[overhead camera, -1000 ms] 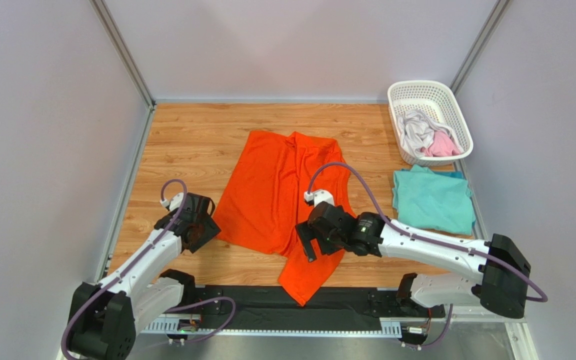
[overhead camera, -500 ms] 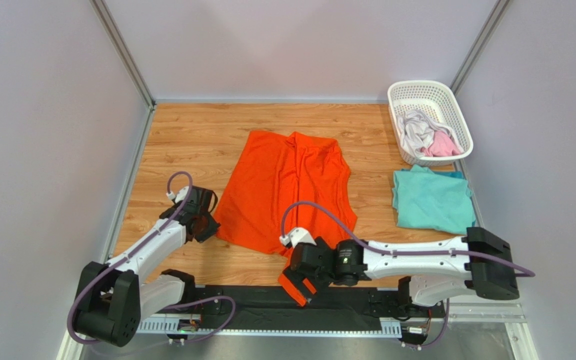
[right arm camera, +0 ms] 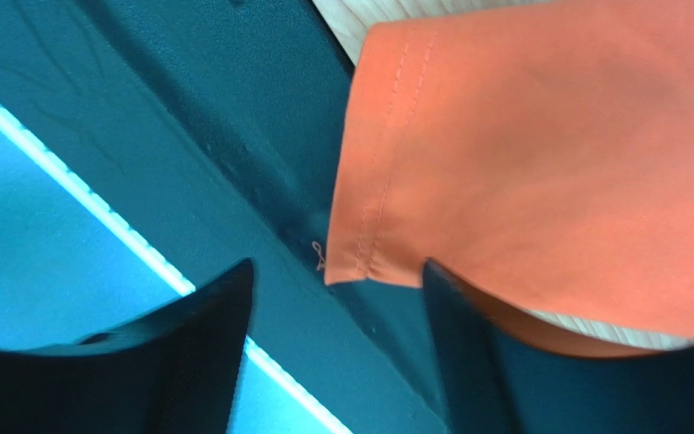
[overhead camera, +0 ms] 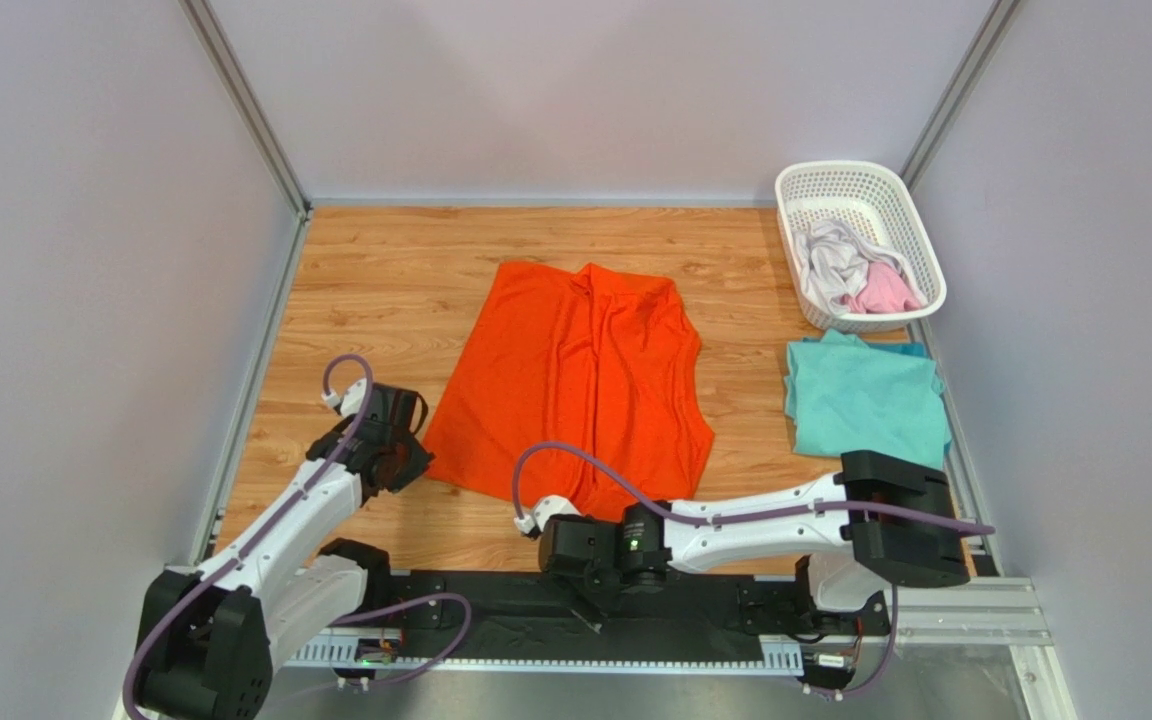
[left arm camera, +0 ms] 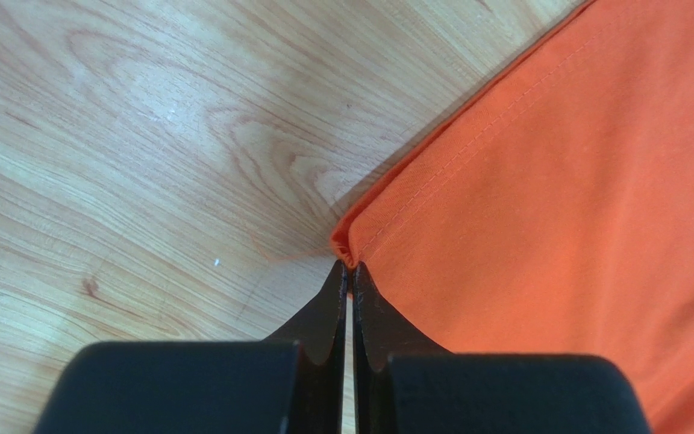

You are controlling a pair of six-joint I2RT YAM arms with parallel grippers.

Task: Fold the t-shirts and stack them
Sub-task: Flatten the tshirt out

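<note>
**Orange tee flat, end effectors at its hem**

Orange t-shirt lies spread on the bench, left of the basket. Teal t-shirt sits just in front of the basket. Left end effector is pinched closed at the orange t-shirt's corner; can't tell if it grips cloth. Right end effector is spread wide around a hem corner.

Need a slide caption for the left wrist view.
Left end effector, fingers closed, tip at the orange t-shirt's hemmed corner on the wooden table.
</note>
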